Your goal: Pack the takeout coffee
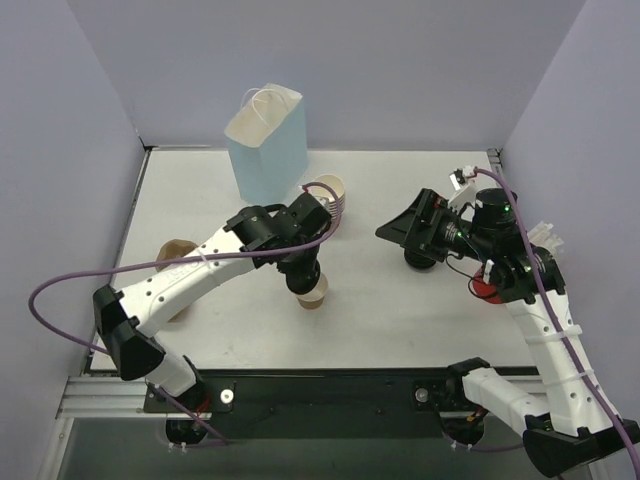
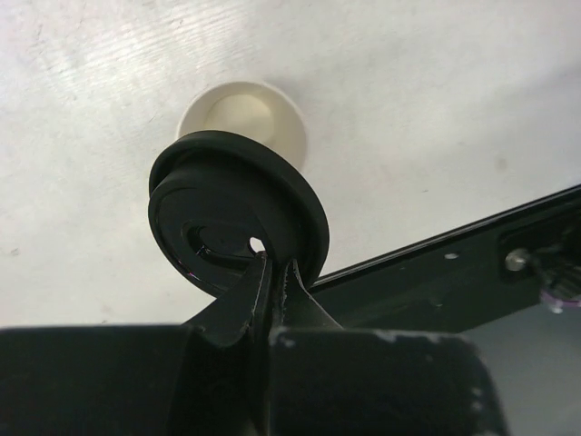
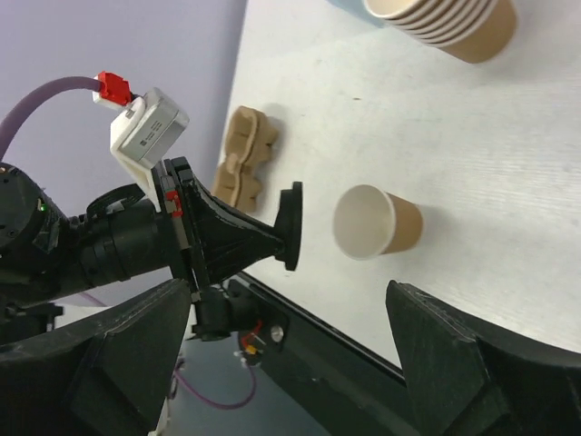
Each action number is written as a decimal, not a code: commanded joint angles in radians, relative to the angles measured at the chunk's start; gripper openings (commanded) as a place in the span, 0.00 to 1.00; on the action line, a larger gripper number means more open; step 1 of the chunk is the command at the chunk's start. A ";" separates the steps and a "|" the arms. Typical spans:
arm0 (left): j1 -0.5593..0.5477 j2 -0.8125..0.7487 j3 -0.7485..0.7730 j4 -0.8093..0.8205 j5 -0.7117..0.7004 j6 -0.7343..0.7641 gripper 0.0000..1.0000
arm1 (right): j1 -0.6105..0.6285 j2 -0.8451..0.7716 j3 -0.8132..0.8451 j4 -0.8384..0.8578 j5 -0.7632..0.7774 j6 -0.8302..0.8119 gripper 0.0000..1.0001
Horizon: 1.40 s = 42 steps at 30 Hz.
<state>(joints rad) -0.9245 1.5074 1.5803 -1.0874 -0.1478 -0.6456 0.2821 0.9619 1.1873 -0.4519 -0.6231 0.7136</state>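
We see the tan paper cup [image 3: 377,222] upright near the middle of the desk [image 1: 400,310], its white inside uncovered. Just above it hangs the black lid [image 2: 227,218], tilted on edge, its rim clenched in our left tool [image 2: 272,272]. Our right tool [image 3: 290,350] is spread wide and grasps nothing, well apart to the right. Behind stand a stack of cups [image 1: 328,195] and a blue paper bag [image 1: 268,140].

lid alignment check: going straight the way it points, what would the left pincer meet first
Probably the open paper cup, just beyond the black lid the left pincer grips; depth is unclear.
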 commanded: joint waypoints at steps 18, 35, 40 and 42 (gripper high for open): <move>-0.060 0.270 0.193 -0.155 -0.121 0.035 0.00 | -0.035 -0.061 0.144 -0.251 0.140 -0.138 0.94; -0.071 0.338 0.221 -0.190 -0.148 0.040 0.00 | -0.038 -0.052 0.169 -0.281 0.152 -0.161 0.94; -0.074 0.349 0.227 -0.187 -0.141 0.040 0.00 | -0.037 -0.046 0.175 -0.283 0.152 -0.163 0.94; -0.074 0.352 0.228 -0.183 -0.138 0.040 0.00 | -0.037 -0.045 0.179 -0.284 0.151 -0.163 0.94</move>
<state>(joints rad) -0.9924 1.8492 1.7554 -1.2594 -0.2749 -0.6155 0.2539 0.9100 1.3231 -0.7250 -0.4759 0.5480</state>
